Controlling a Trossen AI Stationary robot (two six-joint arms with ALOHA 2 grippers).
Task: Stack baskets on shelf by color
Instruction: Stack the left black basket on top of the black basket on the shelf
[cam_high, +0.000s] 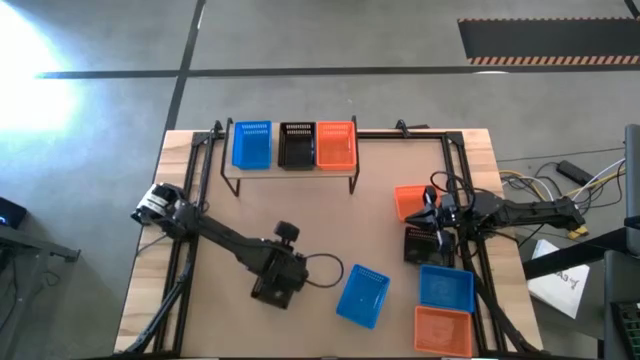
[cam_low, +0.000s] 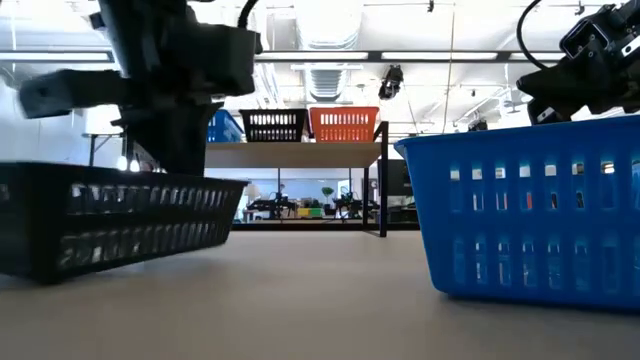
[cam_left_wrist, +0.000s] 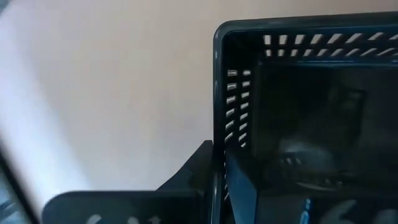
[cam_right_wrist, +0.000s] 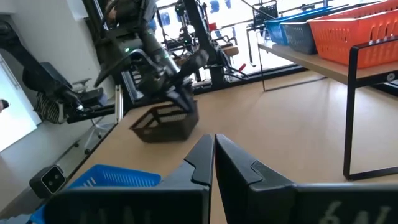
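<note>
Three baskets sit side by side on the shelf (cam_high: 290, 176) at the far side of the table (cam_high: 380, 215): a blue basket on the shelf (cam_high: 251, 145), a black basket on the shelf (cam_high: 296, 146) and an orange basket on the shelf (cam_high: 336, 145). The left gripper (cam_high: 277, 285) is near the table's front, pinching the wall of a black basket (cam_left_wrist: 298, 106) (one finger inside the wall, one outside, as the left wrist view shows). A loose blue basket (cam_high: 362, 296) lies tilted just beside it. The right gripper (cam_right_wrist: 213, 155) hovers at the right side with its fingers pressed together, holding nothing, above an orange basket (cam_high: 410, 201) and another black basket (cam_high: 420, 246). A second blue basket (cam_high: 446, 287) and a front orange basket (cam_high: 443, 331) lie at the front right corner, touching.
</note>
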